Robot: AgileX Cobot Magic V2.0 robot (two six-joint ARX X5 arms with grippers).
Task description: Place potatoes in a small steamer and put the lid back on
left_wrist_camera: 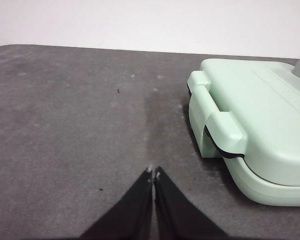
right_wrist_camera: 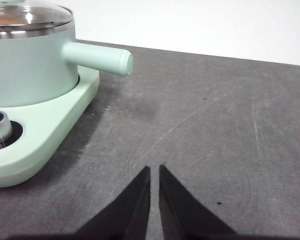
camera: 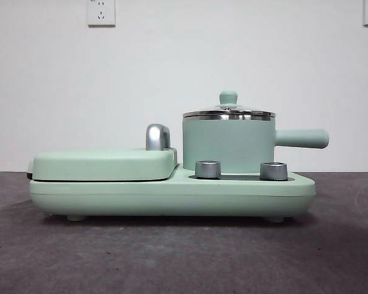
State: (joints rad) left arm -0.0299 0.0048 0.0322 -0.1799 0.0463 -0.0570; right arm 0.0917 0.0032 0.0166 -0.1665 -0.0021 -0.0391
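Observation:
The small steamer (camera: 228,144) stands on the right half of a mint-green cooker base (camera: 172,197), its straight handle (camera: 302,138) pointing right. The glass lid (camera: 229,114) sits on its steel rim, knob up. In the right wrist view the steamer (right_wrist_camera: 30,65) is close by, and an orange-brown patch of the potatoes (right_wrist_camera: 2,18) shows through the lid (right_wrist_camera: 35,15). My right gripper (right_wrist_camera: 154,170) is shut and hangs over bare table to the right of the cooker. My left gripper (left_wrist_camera: 153,172) is also shut, over bare table left of the cooker. Neither arm shows in the front view.
A flat closed griddle cover (camera: 104,162) fills the cooker's left half, with a steel latch (camera: 157,136) beside the pot. Two steel dials (camera: 208,169) (camera: 273,171) sit on the base in front of the steamer. Dark grey table stretches around it, with a white wall behind.

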